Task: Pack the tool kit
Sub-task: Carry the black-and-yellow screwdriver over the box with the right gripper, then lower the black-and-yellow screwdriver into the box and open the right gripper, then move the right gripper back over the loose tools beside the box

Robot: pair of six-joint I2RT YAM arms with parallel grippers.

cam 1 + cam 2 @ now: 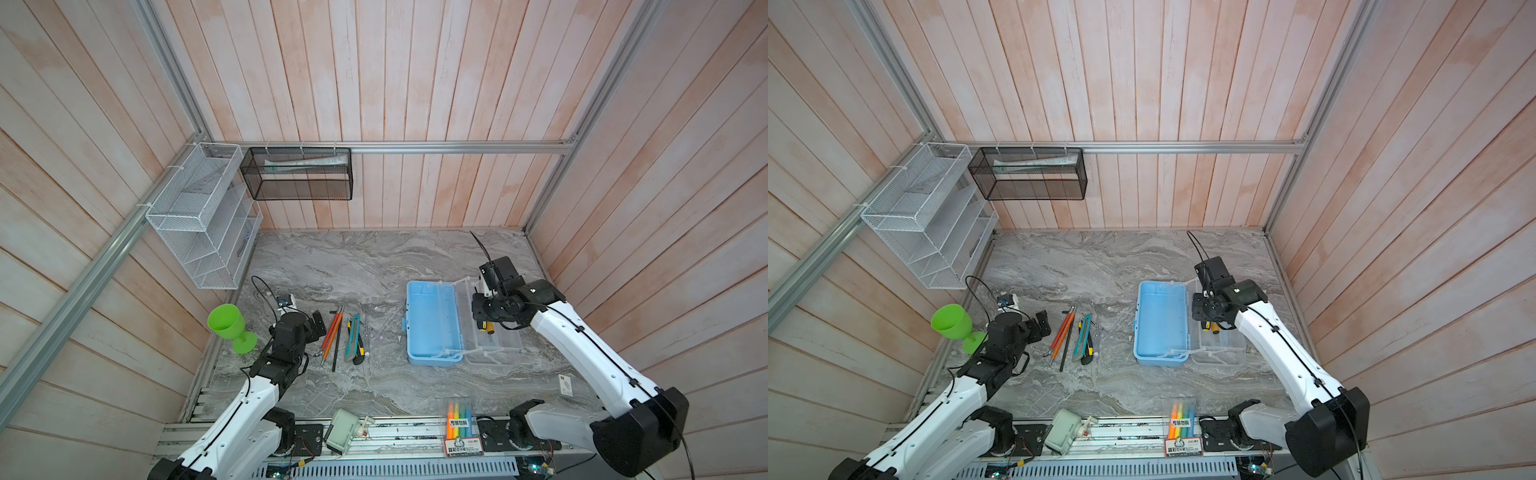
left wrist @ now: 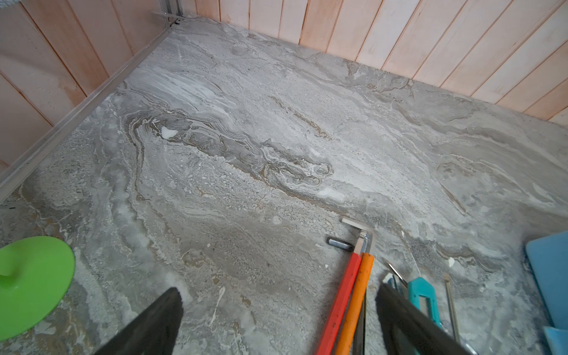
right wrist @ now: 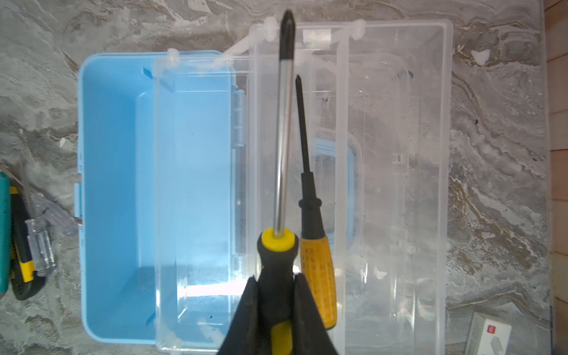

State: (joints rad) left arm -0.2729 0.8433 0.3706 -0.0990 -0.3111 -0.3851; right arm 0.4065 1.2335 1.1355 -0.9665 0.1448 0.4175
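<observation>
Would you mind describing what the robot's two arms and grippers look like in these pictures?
Both arms have glossy white link shells joined by chunky black joint housings. A thin black cable runs along each arm, clipped to it at intervals. The left gripper and right gripper are matte black with flat, tapering fingers. A small white mark sits on each black wrist housing.

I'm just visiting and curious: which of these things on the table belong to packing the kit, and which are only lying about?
Job: blue case, clear tray, black-and-yellow screwdriver in the right gripper, orange-handled screwdriver, orange tools, teal knife.

Lying about: green goblet, highlighters.
</observation>
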